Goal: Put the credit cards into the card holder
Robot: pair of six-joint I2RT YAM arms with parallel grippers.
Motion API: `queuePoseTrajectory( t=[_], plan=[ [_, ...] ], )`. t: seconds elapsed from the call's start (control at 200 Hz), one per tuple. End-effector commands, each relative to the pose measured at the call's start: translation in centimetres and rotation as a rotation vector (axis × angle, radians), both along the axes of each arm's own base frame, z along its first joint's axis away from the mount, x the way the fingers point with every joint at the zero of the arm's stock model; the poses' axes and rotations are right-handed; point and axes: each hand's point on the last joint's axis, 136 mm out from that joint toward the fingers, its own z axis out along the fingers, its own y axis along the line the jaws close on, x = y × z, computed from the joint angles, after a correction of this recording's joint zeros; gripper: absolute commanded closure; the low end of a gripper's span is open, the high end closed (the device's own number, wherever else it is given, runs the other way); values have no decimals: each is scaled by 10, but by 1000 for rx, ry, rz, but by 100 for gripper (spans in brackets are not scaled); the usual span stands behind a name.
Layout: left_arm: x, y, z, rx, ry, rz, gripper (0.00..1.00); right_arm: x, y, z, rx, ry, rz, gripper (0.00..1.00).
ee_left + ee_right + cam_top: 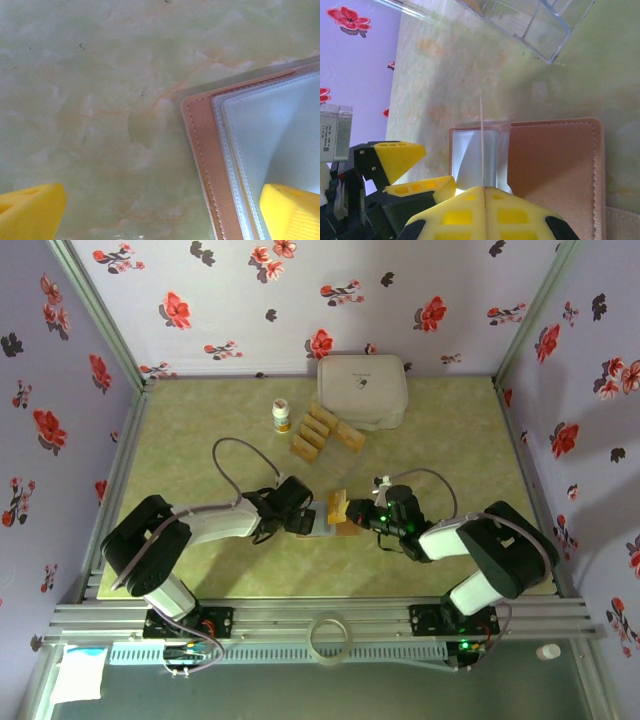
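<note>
Wallet lies open on the table between the arms, pockets up. Left gripper is spread wide and holds nothing, with one finger over the clear pocket page; pinning that page flat looks wise. Right gripper is closed on one gold card, seen edge-on above the pocket mouth. The card probably wants tilting flatter, then sliding along the slot. Lilac flowered walls surround a pale green marbled table. A white box and spare cards sit further back.

Lilac walls printed with red and dark flowers, green marbled tabletop, aluminium front rails
</note>
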Motion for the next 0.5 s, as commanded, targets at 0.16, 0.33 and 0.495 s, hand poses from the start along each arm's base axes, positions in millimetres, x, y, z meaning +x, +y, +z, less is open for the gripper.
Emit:
queuePoseTrajectory(
  t=[0.16,0.33,0.495],
  plan=[
    [-14,22,-14,80,39,23,0,7,6,9,61,-53,-28,100],
    [-14,22,-15,83,40,22,0,7,9,4,76,-45,-25,100],
    [-14,22,-15,85,43,22,0,6,13,-1,104,-38,-11,100]
  ],
)
